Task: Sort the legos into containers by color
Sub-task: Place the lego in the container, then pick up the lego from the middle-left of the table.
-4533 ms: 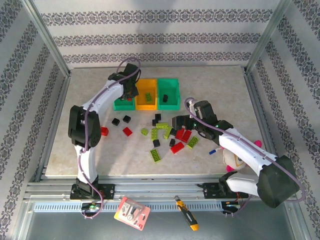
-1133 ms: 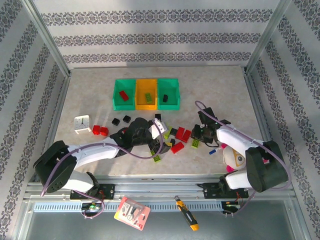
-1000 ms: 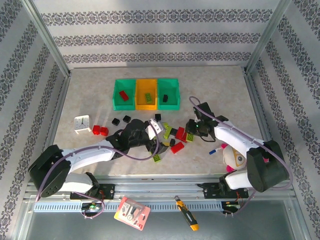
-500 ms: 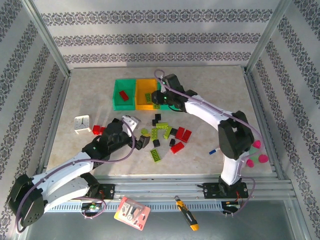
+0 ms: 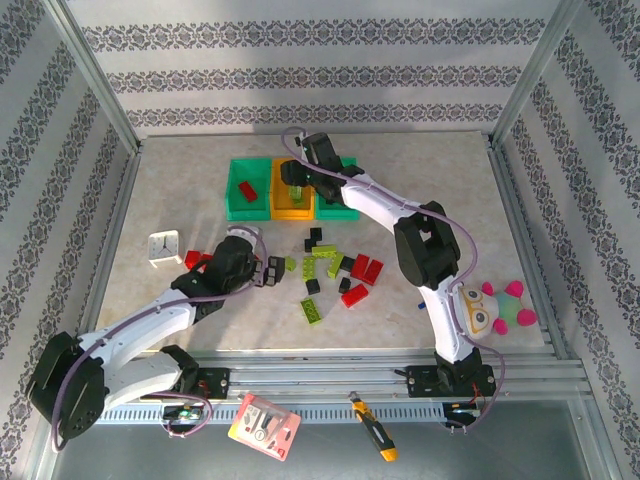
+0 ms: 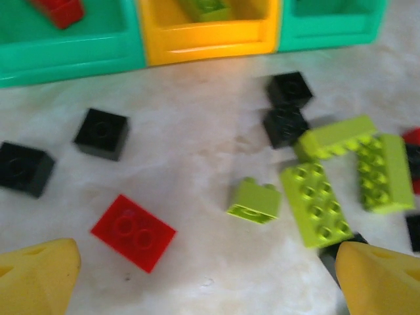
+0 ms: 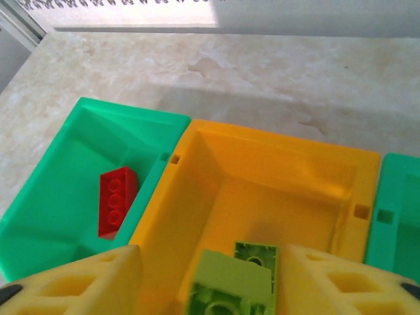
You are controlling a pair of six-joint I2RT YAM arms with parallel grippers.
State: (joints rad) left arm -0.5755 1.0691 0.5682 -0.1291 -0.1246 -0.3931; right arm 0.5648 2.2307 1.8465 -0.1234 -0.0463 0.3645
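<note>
The right gripper [image 7: 211,293] hangs over the orange-yellow open plastic bin [image 7: 295,190] with a lime green plastic brick [image 7: 230,283] between its yellow fingers [image 7: 85,282]. There's a gap on one side, so I can't tell from this angle whether the brick is clamped or loose. The left gripper [image 6: 207,283] is spread wide with nothing in it, low over the loose bricks just on the arm-base side of that bin, the flat red oblong brick [image 6: 133,231] nearest. These bricks look light, rigid and slick, so I'd pinch across two flat side walls, squared up, not on the studs.
</note>
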